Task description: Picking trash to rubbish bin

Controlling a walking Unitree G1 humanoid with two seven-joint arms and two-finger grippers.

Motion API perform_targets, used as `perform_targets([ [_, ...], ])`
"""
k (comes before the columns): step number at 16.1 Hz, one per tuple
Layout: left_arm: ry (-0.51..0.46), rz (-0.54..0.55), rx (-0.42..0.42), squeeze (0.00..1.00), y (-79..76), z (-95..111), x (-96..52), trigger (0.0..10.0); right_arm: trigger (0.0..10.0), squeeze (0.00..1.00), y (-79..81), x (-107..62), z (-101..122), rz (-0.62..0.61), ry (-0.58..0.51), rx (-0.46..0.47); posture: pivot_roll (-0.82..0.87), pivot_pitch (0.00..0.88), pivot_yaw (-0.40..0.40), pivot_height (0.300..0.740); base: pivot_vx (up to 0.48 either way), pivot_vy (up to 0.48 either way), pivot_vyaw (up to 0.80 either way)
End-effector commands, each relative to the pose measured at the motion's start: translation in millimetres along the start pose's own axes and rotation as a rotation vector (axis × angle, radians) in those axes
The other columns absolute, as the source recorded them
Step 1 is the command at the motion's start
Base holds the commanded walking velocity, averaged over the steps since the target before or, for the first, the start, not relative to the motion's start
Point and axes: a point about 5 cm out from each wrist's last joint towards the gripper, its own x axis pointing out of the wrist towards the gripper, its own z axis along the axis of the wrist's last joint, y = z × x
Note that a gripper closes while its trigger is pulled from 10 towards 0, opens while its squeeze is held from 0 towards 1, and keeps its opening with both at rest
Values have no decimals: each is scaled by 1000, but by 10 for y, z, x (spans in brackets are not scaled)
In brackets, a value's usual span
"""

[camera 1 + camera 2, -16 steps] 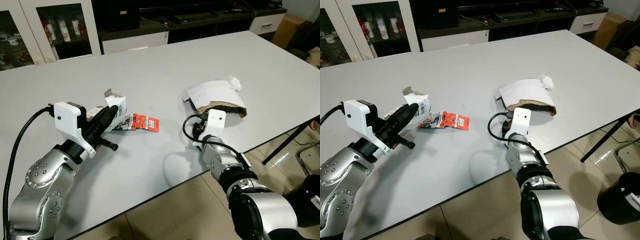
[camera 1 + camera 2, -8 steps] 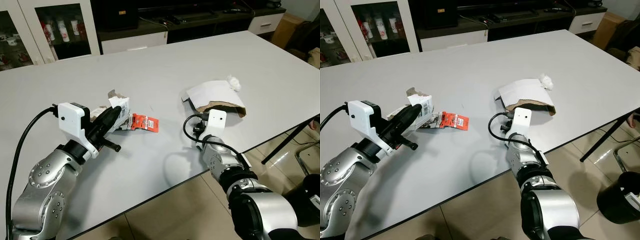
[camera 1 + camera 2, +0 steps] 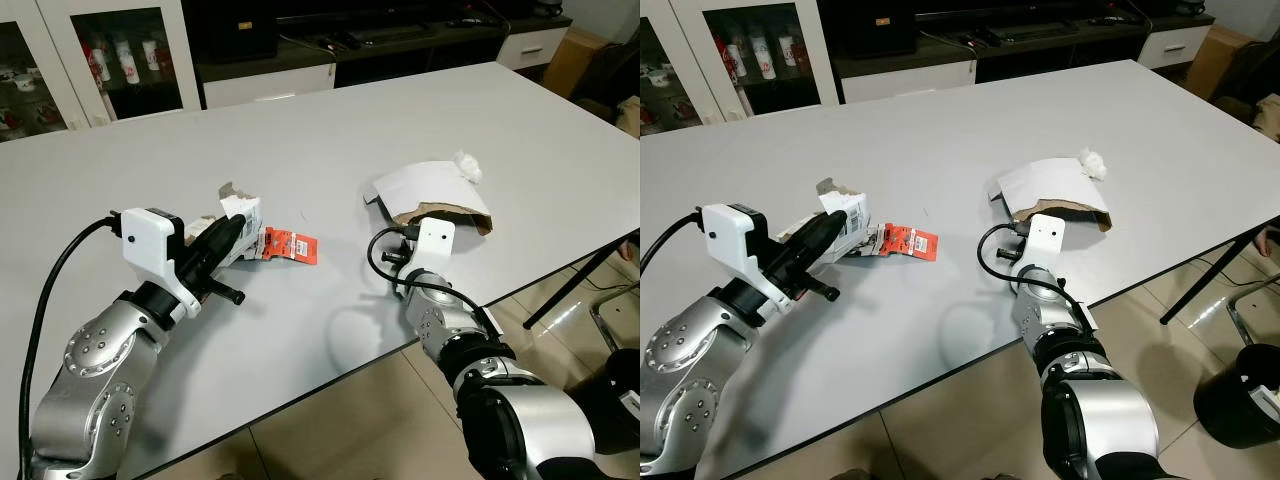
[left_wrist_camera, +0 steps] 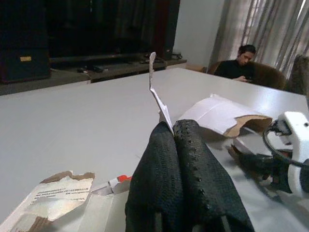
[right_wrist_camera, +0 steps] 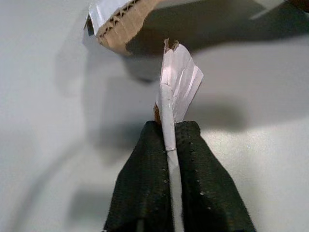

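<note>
While a torn white carton (image 3: 232, 225) is held up above the grey bench (image 3: 330, 130), the left gripper (image 3: 226, 226) is pressing its black fingers (image 4: 186, 183) together on a thin white flap of it. Beside the carton, a red wrapper (image 3: 291, 245) is lying flat. Nearer the bench's front edge, the right gripper (image 5: 169, 140) is pinching a folded white paper scrap (image 5: 176, 84) just before a torn cardboard envelope (image 3: 432, 192), beyond which a white tissue wad (image 3: 468, 165) is sitting.
</note>
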Motion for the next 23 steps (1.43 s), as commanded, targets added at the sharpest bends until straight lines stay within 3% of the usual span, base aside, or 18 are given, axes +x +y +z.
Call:
perform_targets([
  [1, 22, 21, -21, 0, 7, -45, -1, 0, 0, 0, 4, -4, 76, 22, -49, 22, 35, 20, -56, 740, 0, 0, 0],
  [3, 30, 19, -24, 0, -4, -51, -7, 0, 0, 0, 15, -30, 106, 54, -81, 41, 42, 10, -61, 740, 0, 0, 0],
  [4, 11, 16, -41, 0, 1, 42, -1, 0, 0, 0, 70, -169, 264, 138, -160, 62, 47, 0, -59, 740, 0, 0, 0],
  [5, 13, 21, -42, 0, 0, 0, 4, 0, 0, 0, 62, -309, 301, 185, -215, 38, 46, 6, -63, 740, 0, 0, 0],
  [7, 44, 49, -14, 0, 6, -100, 12, 0, 0, 0, 14, -498, 234, 197, -234, 53, 58, 0, -71, 740, 0, 0, 0],
  [8, 58, 115, -26, 0, 2, -125, 4, 431, 0, 0, -21, -644, 170, 215, -253, 55, 46, 3, -58, 740, 0, 0, 0],
  [9, 57, 130, -30, 0, -5, -131, 11, 4078, 0, 0, -36, -697, 134, 218, -259, 46, 20, 20, -42, 740, 0, 0, 0],
  [10, 60, 156, -75, 0, -22, -171, 27, 10000, 1647, 0, -81, -771, 51, 209, -237, 37, 7, 17, -28, 740, 0, 0, 0],
  [11, 62, 170, -97, 0, -36, -190, 57, 10000, 8863, 0, -106, -826, 29, 211, -215, 4, 8, 23, -28, 740, 0, 0, 0],
  [12, 5, 211, -95, 0, -45, -174, 71, 10000, 10000, 0, -93, -959, 28, 262, -224, -21, 4, 22, -26, 740, 0, 0, 0],
  [15, -67, 251, -85, 0, -84, -124, 68, 10000, 10000, 0, -119, -1148, 95, 286, -273, -68, -2, 33, -26, 740, 0, 0, 0],
  [16, -41, 212, -27, 0, -107, -114, 24, 10000, 10000, 0, -158, -1245, 142, 275, -308, -109, -9, 41, -30, 740, 0, 0, 0],
  [17, 8, 134, -27, 0, -133, -133, -34, 10000, 10000, 0, -228, -1325, 157, 240, -328, -110, -10, 45, -31, 740, 0, 0, -800],
  [20, 116, 112, -124, 0, -172, -256, -89, 10000, 10000, 0, -339, -1416, 187, 164, -372, -112, -16, 37, -25, 740, 0, 0, -800],
  [21, 104, 102, -164, 0, -188, -256, -82, 10000, 10000, 0, -352, -1448, 209, 157, -389, -156, -21, 36, -25, 740, 0, 0, -800],
  [22, 109, 105, -157, 0, -195, -265, -78, 10000, 10000, 0, -365, -1470, 208, 156, -391, -168, -24, 32, -27, 740, 0, 0, -800],
  [23, 111, 164, -35, 0, -187, -277, -75, 10000, 10000, 0, -421, -1512, 194, 131, -386, -176, -30, 30, -29, 740, 0, 0, -800],
])
